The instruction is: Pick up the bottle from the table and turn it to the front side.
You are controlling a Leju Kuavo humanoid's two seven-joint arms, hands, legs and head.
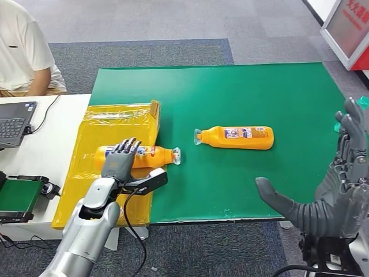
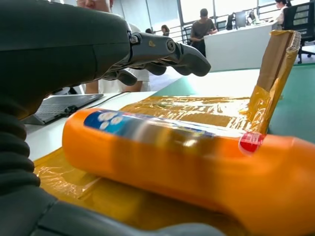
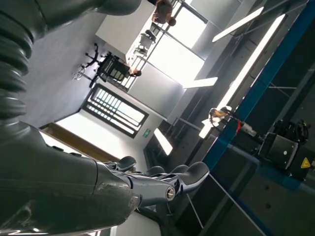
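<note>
Left hand (image 1: 121,163) of mine sits at the lower left of the head view, fingers stretched out over an orange bottle (image 1: 143,156) that lies on its side; in the left wrist view the fingers (image 2: 174,51) hover above the bottle's body (image 2: 178,162) with a gap between, so the hand is open and holds nothing. Right hand (image 1: 337,190) stands at the lower right edge of the head view, raised off the table, thumb stuck out toward the middle and fingers apart, also open and holding nothing; the right wrist view shows its fingers (image 3: 185,174) against a ceiling.

Going by size: the green mat (image 1: 261,98) covers most of the middle and right of the frame. A flattened cardboard box wrapped in yellow tape (image 1: 100,127) lies over the mat's left edge, partly on the white table (image 1: 48,133). The bottle under my left hand rests on that box, its clear cap (image 1: 176,155) reaching onto the green mat. A second orange bottle (image 1: 237,137) lies on its side near the centre of the mat, label up, cap pointing left, well apart from both hands. A laptop (image 1: 15,121) sits at the left edge, and a person in a white shirt (image 1: 22,52) is seated at the upper left.
</note>
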